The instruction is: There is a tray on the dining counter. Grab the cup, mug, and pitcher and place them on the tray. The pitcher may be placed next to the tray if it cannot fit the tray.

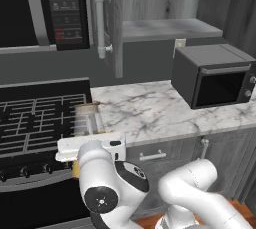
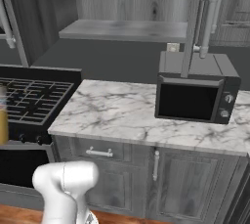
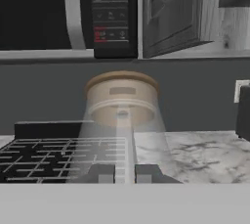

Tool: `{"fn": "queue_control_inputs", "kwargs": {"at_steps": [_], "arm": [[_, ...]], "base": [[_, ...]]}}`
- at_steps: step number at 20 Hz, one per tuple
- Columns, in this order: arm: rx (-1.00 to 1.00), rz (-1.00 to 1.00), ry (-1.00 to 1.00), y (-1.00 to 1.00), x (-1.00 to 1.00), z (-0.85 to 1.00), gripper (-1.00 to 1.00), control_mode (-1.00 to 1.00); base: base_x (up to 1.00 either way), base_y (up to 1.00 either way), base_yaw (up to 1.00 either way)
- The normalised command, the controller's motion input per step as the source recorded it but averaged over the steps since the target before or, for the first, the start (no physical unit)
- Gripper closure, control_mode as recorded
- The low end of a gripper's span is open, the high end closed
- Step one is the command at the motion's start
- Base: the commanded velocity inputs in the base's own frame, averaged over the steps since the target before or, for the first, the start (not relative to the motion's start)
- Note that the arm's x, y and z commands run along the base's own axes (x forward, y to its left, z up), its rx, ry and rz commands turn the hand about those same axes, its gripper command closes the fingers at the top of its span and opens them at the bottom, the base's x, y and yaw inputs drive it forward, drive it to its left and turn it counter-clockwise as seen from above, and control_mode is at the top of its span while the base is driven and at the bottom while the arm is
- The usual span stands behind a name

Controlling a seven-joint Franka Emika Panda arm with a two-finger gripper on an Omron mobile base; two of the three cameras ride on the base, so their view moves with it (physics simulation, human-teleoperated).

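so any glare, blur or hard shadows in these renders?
Left base view: flat even light, the marble counter shows soft veining, no glare. Right base view: the toaster oven casts only a faint shadow. Hand view: the clear pitcher looks washed out and see-through, its cork-brown lid soft-edged, with the tool shut on its handle.

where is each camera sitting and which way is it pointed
left base view: behind the arm's left, facing stove, marble counter, toaster oven; white arm at bottom, end effector shut on the pitcher.
right base view: behind its right, same counter and oven; arm link at lower left.
hand view: along the fingertips, pitcher lid close ahead.
Shared: stove, counter.
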Motion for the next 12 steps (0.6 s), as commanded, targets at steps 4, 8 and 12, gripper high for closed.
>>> {"fn": "queue_control_inputs", "kwargs": {"at_steps": [4, 8, 12], "arm": [[0.0, 0.22, 0.0, 0.0, -0.01, 0.0, 1.0, -1.0], [0.0, 0.0, 0.0, 0.0, 0.0, 0.0, 1.0, 1.0], [0.0, 0.0, 0.0, 0.0, 0.0, 0.0, 1.0, 1.0]], "base": [[0.0, 0.0, 0.0], [-0.51, 0.02, 0.13], [-0.98, 0.35, 0.04]]}}
